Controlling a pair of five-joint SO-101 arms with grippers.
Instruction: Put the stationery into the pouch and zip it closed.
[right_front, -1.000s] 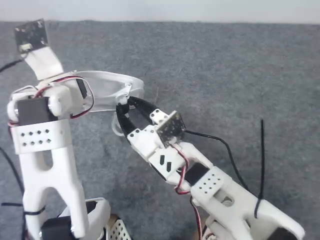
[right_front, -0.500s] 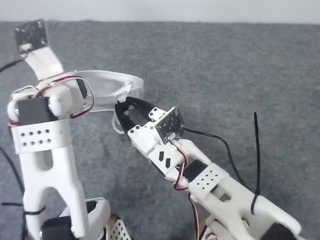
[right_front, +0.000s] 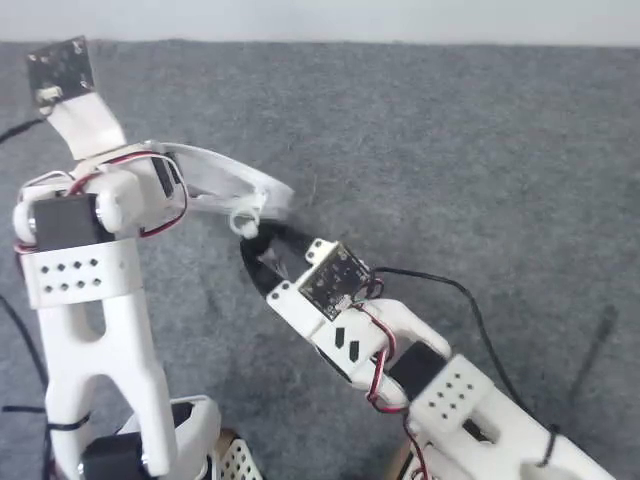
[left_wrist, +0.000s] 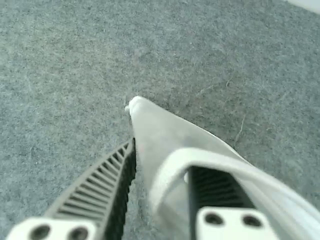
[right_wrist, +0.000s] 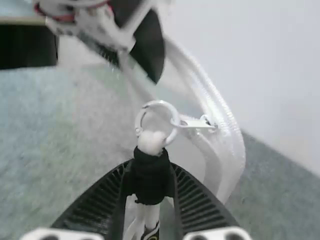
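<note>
No words, numbers or brand labels can be read on anything here. The one sign-like marking is a pair of small black slanted marks (right_front: 343, 340) on the white wrist shell (right_front: 318, 312), just behind the right gripper (right_front: 250, 240).

Ahead of right gripper (right_front: 248, 236): translucent plastic pouch (right_front: 230, 178), white left arm (right_front: 90, 280) obstruct; grey felt tabletop (right_front: 480, 150) alongside passable

The tabletop (right_front: 480, 150) is covered across its whole width by a grey, felt-like fabric with a fine mottled texture. Along the far edge it is met by a plain pale wall (right_front: 320, 20), evenly lit.
</note>
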